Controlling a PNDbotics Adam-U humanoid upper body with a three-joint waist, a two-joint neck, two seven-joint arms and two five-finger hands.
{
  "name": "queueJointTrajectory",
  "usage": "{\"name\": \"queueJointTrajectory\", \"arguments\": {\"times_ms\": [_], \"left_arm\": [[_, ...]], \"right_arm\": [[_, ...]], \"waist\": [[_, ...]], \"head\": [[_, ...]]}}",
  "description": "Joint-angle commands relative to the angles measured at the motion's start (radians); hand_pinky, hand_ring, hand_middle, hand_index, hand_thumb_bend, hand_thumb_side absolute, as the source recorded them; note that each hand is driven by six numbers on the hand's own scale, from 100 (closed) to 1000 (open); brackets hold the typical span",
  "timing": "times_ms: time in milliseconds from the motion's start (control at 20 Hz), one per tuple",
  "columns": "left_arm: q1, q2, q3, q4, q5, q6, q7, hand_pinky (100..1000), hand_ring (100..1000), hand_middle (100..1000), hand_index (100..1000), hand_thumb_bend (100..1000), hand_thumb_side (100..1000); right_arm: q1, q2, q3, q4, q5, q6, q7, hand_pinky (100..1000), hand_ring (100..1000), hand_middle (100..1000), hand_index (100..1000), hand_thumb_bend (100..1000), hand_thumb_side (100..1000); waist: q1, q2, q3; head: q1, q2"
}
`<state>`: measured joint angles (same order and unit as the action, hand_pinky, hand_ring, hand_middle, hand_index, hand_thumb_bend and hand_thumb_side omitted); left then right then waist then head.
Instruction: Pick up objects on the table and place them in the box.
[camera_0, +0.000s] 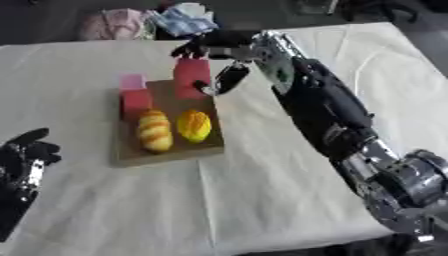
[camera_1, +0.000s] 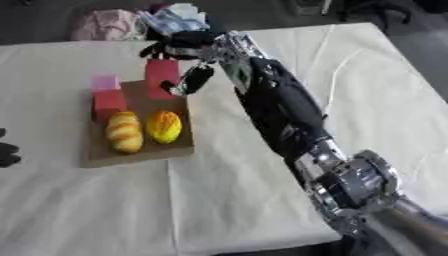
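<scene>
A flat brown cardboard box (camera_0: 166, 152) lies left of the table's middle. In it are a striped bread loaf (camera_0: 155, 131), a yellow rounded bun-like item (camera_0: 194, 126) and a red block (camera_0: 136, 102) with a pink piece (camera_0: 132, 81) at its far end. My right hand (camera_0: 210, 47) reaches in from the lower right to the box's far right corner. Its fingers and thumb are curled round a second red block (camera_0: 191, 77), which stands upright at that corner; whether it touches the box floor is unclear. My left hand (camera_0: 26, 155) rests open at the lower left, fingers about level.
A white cloth covers the table (camera_0: 262, 200). Beyond its far edge lie a pink bundle (camera_0: 114, 24) and a blue-and-white cloth (camera_0: 184, 20). My right arm (camera_0: 324, 110) crosses the table's right half diagonally.
</scene>
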<state>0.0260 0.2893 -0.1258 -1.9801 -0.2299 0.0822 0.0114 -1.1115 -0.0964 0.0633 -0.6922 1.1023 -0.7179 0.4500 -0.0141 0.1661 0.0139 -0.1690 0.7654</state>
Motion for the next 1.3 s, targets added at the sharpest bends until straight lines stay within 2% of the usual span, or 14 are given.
{"name": "queueJointTrajectory", "arguments": {"times_ms": [50, 150, 250, 400, 450, 600, 900, 1100, 1300], "left_arm": [[-0.010, 0.002, 0.000, -0.020, 0.005, -0.001, -0.004, 747, 645, 624, 855, 100, 808], [-0.010, 0.001, 0.000, -0.020, 0.005, -0.001, -0.005, 747, 645, 623, 855, 100, 808], [-0.010, 0.001, -0.001, -0.020, 0.005, 0.000, -0.005, 747, 645, 622, 855, 100, 809], [-0.010, 0.001, 0.000, -0.020, 0.005, 0.000, -0.005, 747, 644, 621, 855, 100, 809], [-0.010, 0.001, 0.000, -0.020, 0.005, 0.000, -0.005, 747, 644, 621, 855, 100, 809], [-0.010, 0.001, 0.000, -0.020, 0.006, 0.001, -0.005, 747, 644, 621, 856, 100, 810], [-0.009, 0.003, 0.000, -0.020, 0.007, 0.001, -0.006, 747, 644, 621, 856, 100, 809], [-0.009, 0.005, 0.000, -0.020, 0.007, 0.000, -0.006, 747, 644, 621, 856, 100, 809], [-0.009, 0.007, 0.001, -0.020, 0.008, 0.000, -0.006, 748, 644, 621, 856, 100, 806]], "right_arm": [[-0.015, 0.008, -0.027, 0.021, 0.094, -0.188, 0.117, 797, 736, 584, 978, 100, 277], [-0.012, 0.014, -0.036, 0.034, 0.146, -0.183, 0.071, 801, 752, 684, 989, 100, 281], [-0.011, 0.018, -0.040, 0.043, 0.193, -0.179, 0.026, 816, 805, 842, 1000, 100, 286], [-0.014, 0.018, -0.042, 0.043, 0.249, -0.175, -0.030, 840, 873, 976, 1000, 100, 296], [-0.014, 0.018, -0.043, 0.042, 0.264, -0.174, -0.048, 849, 893, 1000, 1000, 100, 363], [-0.016, 0.014, -0.048, 0.034, 0.286, -0.174, -0.103, 866, 916, 1000, 1000, 100, 380], [-0.023, 0.006, -0.047, 0.012, 0.259, -0.188, -0.166, 887, 946, 1000, 1000, 100, 318], [-0.035, -0.001, -0.029, -0.015, 0.193, -0.189, -0.161, 892, 948, 1000, 1000, 100, 269], [-0.041, -0.018, -0.011, -0.060, 0.062, -0.189, -0.131, 888, 926, 1000, 1000, 100, 210]], "waist": [[0.020, -0.017, 0.002], [0.020, -0.016, 0.004], [0.020, -0.016, 0.005], [0.019, -0.016, 0.005], [0.019, -0.016, 0.005], [0.018, -0.017, 0.005], [0.018, -0.018, 0.001], [0.018, -0.020, -0.001], [0.017, -0.021, -0.004]], "head": [[-0.004, 0.005], [-0.005, 0.005], [-0.005, 0.005], [-0.005, 0.005], [-0.005, 0.005], [-0.005, 0.005], [-0.006, 0.005], [-0.008, 0.005], [-0.006, 0.005]]}}
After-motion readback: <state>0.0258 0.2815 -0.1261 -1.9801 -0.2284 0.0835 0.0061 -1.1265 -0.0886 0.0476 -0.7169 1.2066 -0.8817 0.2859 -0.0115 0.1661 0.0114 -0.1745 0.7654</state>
